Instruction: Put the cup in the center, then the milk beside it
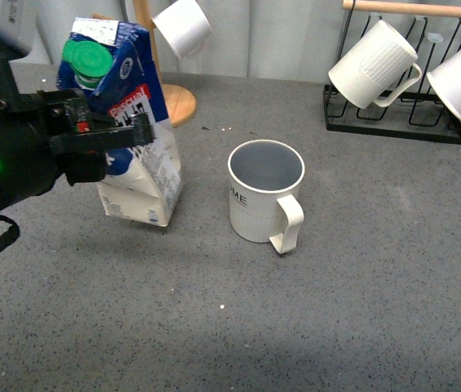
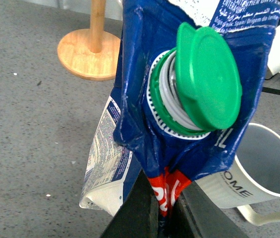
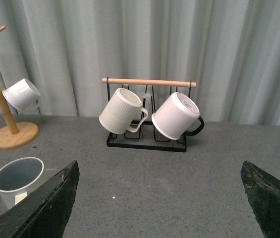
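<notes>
front view: milk (image 1: 147, 175) leans leftward in left claw (image 1: 122, 135).

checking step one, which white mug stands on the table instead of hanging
The large smooth cup with the squared handle, beside the milk; the other three hang on the black rack and wooden tree.

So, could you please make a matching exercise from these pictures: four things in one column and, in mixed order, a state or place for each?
Things:
1. milk carton
2. smooth cup
3. right hand
4. wooden mug tree base

States or places:
A. open, holding nothing
B. tilted, pinched in the left hand
C. upright and empty on the table
D. on the table behind the carton

Pairs: 1-B, 2-C, 3-A, 4-D
</notes>
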